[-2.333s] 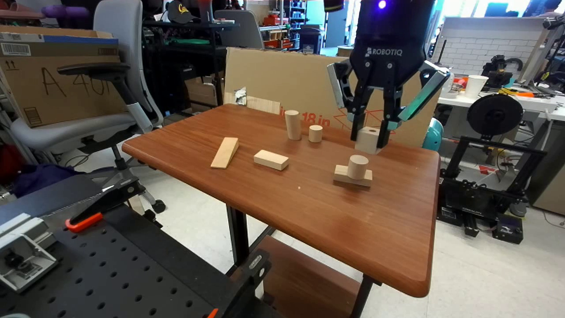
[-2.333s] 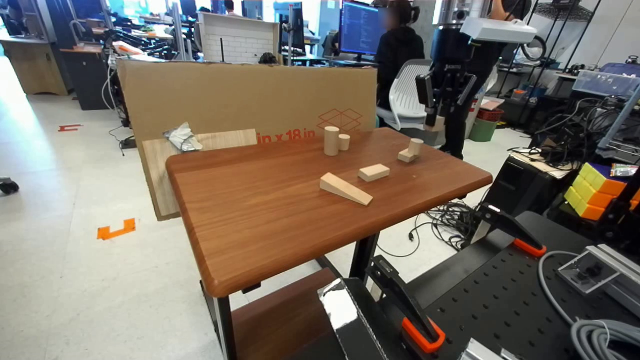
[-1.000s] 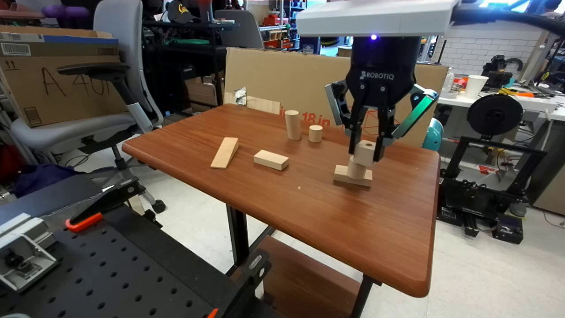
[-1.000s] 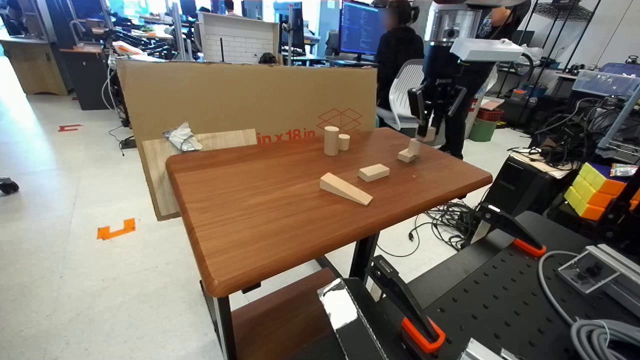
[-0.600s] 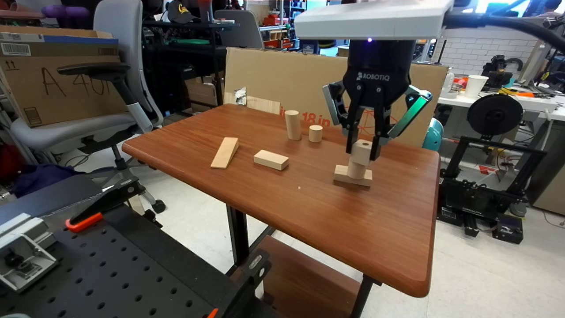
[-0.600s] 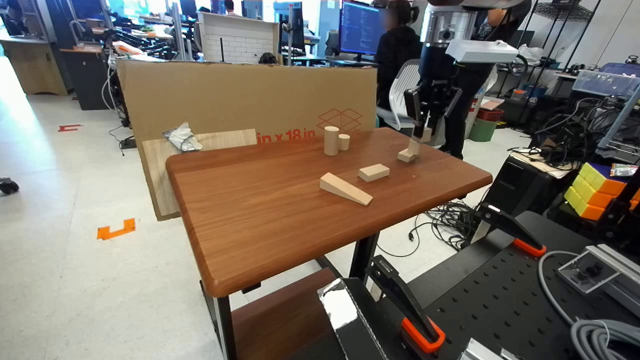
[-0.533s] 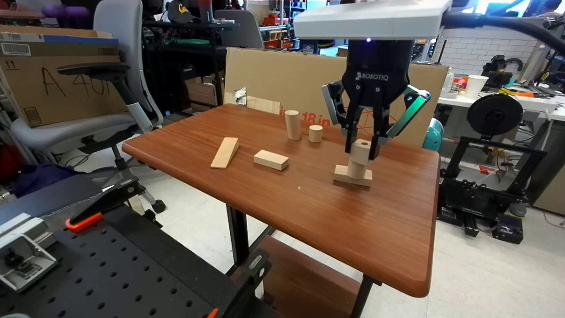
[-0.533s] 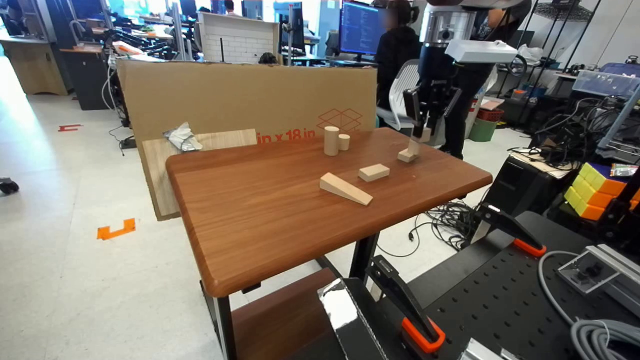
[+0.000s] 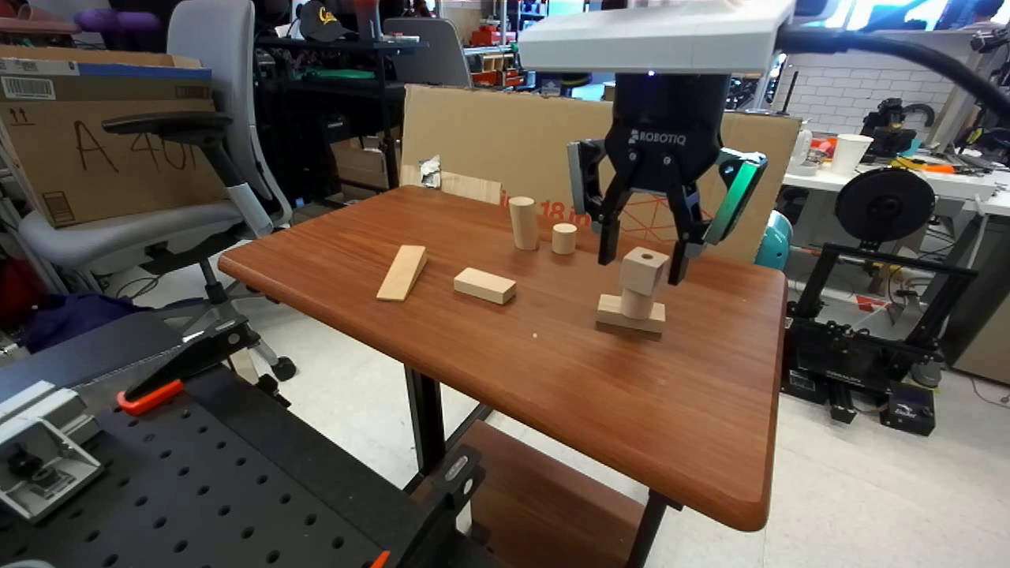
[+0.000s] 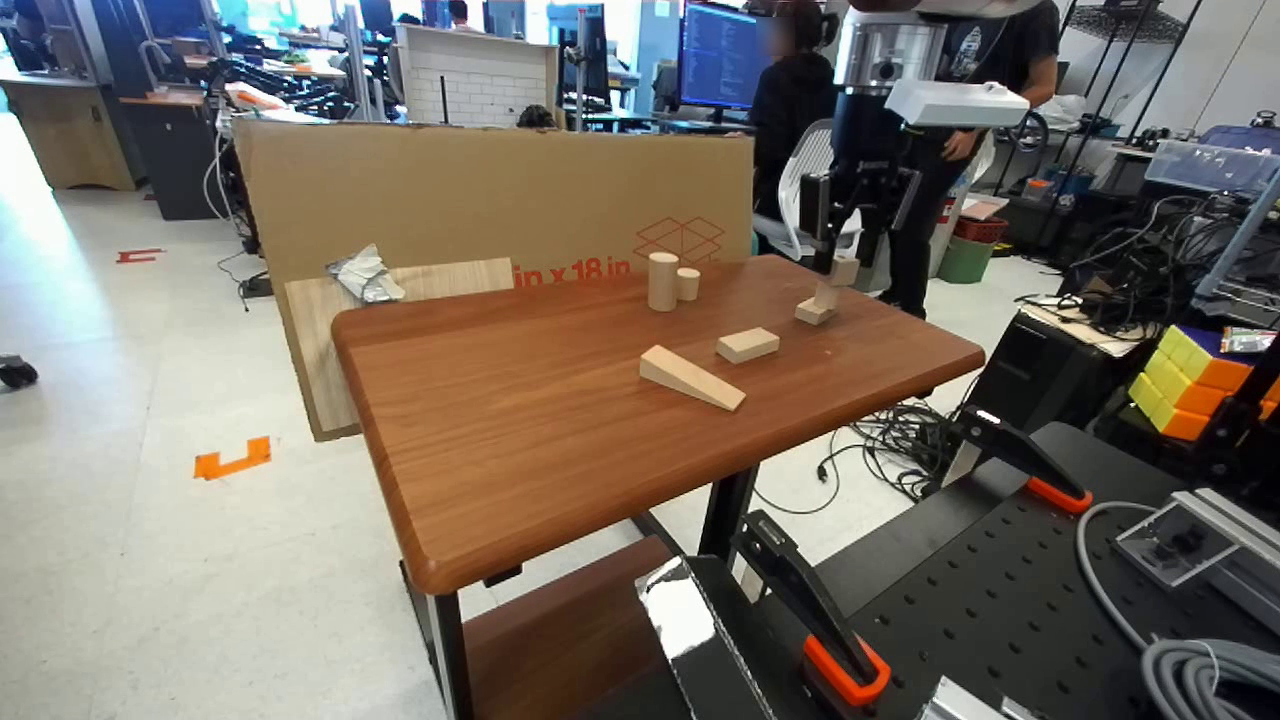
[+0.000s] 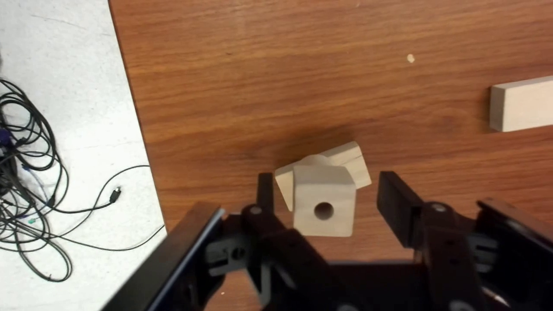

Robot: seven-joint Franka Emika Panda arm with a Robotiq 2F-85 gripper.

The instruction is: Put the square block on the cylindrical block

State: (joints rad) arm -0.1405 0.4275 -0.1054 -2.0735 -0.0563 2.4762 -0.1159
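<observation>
The square block [image 9: 642,270], a pale cube with a hole in its top, rests on the cylindrical block [image 9: 637,304], slightly off centre. The cylinder stands on a flat wooden block [image 9: 611,310]. The same stack shows in an exterior view, with the cube [image 10: 847,271] above the cylinder [image 10: 826,296]. My gripper [image 9: 641,264] is open around the cube, with a gap on each side. In the wrist view the cube [image 11: 325,207] sits between the spread fingers [image 11: 397,207], nearer the left one, and hides most of the cylinder [image 11: 315,160].
On the brown table [image 9: 505,339] lie a rectangular block [image 9: 484,285] and a wedge [image 9: 402,272]. A tall cylinder [image 9: 524,223] and a small cylinder [image 9: 563,238] stand near the back edge. A cardboard sheet [image 10: 480,200] stands behind the table.
My gripper moved left and down with the cube, bringing it onto the cylinder. Since half a second ago the fingers have opened and let go; the cube stays on the cylinder.
</observation>
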